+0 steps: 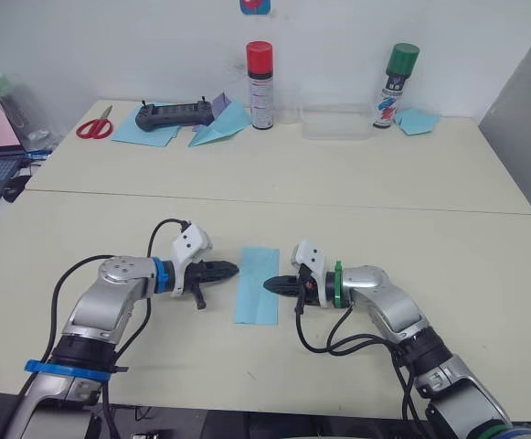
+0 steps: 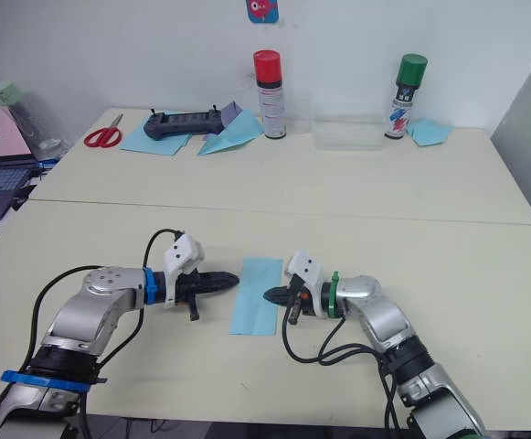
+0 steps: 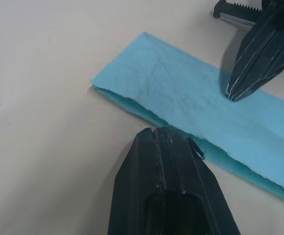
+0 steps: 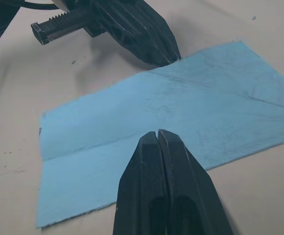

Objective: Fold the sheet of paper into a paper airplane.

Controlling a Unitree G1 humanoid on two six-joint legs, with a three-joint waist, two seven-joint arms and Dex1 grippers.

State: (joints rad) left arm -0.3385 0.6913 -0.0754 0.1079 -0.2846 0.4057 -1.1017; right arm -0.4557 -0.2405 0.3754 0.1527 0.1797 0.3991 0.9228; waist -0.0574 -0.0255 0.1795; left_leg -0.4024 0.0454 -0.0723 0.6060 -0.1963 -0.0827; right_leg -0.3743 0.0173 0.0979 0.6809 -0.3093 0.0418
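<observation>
Near the front edge of the counter (image 1: 484, 256), the sheet of paper (image 1: 257, 283) lies folded into a narrow strip. The left end effector (image 1: 232, 270), fingers pressed together, touches its left long edge; the right end effector (image 1: 269, 285), likewise closed, presses on top. The right wrist view reveals crease lines.

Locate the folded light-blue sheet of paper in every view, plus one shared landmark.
Left eye view: sheet of paper lies flat on the near table, between both end effectors.
Right eye view: same strip, lower centre.
Left wrist view: runs diagonally past the left end effector, whose tip is at its torn edge.
Right wrist view: spreads out beyond the right end effector.
Shared landmark: the shut right end effector's tip resting on the paper.
</observation>
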